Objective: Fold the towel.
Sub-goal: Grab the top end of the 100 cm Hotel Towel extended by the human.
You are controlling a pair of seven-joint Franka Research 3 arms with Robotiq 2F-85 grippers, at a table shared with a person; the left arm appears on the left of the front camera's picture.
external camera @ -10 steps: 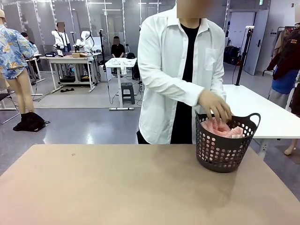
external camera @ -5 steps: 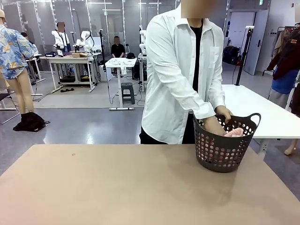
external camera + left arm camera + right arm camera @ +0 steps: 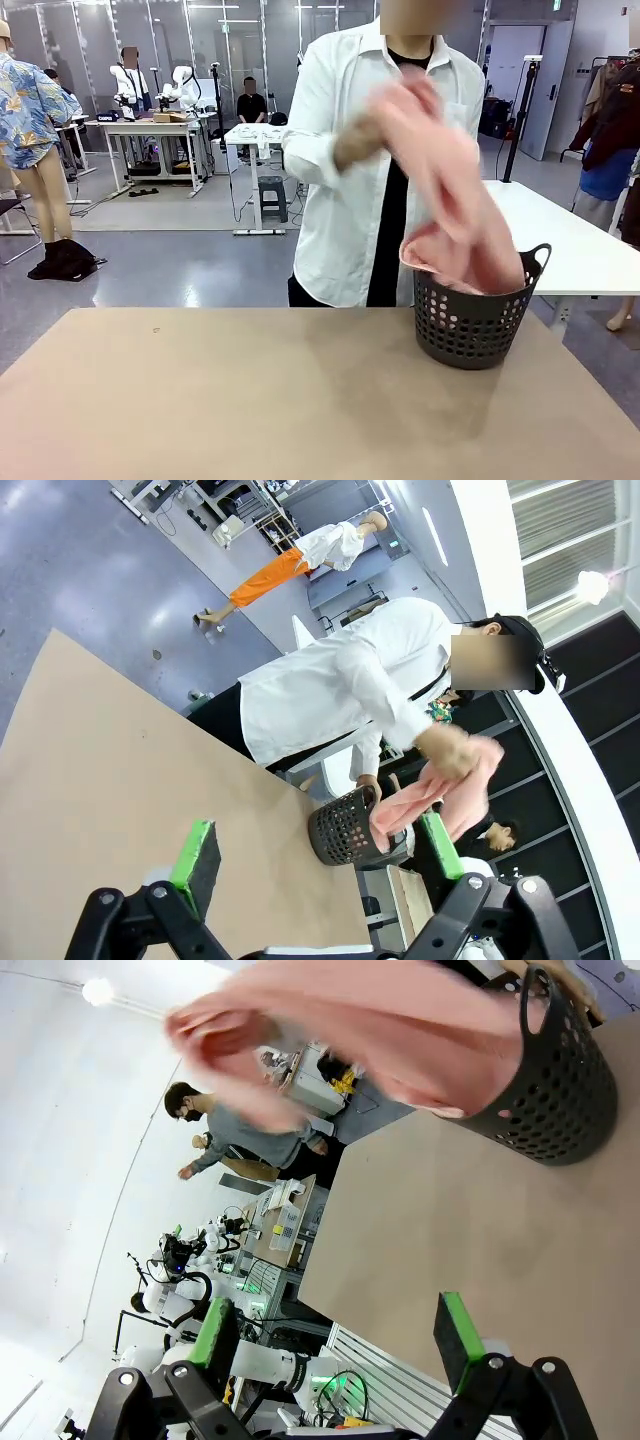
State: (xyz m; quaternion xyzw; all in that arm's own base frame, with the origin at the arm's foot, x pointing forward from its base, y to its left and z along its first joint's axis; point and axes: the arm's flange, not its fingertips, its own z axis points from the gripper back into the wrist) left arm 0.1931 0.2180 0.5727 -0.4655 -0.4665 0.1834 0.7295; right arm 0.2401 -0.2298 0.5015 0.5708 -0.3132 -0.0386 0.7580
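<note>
The person at the far side lifts the salmon-pink towel point(image 3: 450, 190) out of the dark basket point(image 3: 472, 325); a raised hand point(image 3: 360, 140) holds its upper end while the lower part still hangs into the basket. The towel point(image 3: 430, 790) and basket point(image 3: 345, 830) also appear in the left wrist view, beyond my left gripper point(image 3: 318, 852), which is open and empty above the table. My right gripper point(image 3: 335, 1335) is open and empty too, with the towel point(image 3: 370, 1025) and basket point(image 3: 555, 1080) ahead of it.
The brown table point(image 3: 250, 400) stretches bare from the basket toward the near edge. The basket stands at the far right of the table. A white table point(image 3: 570, 235) stands behind the person.
The person's hands were reaching into the basket; now one hand has swung up to the left, pulling the towel out and up. The basket has barely shifted.
</note>
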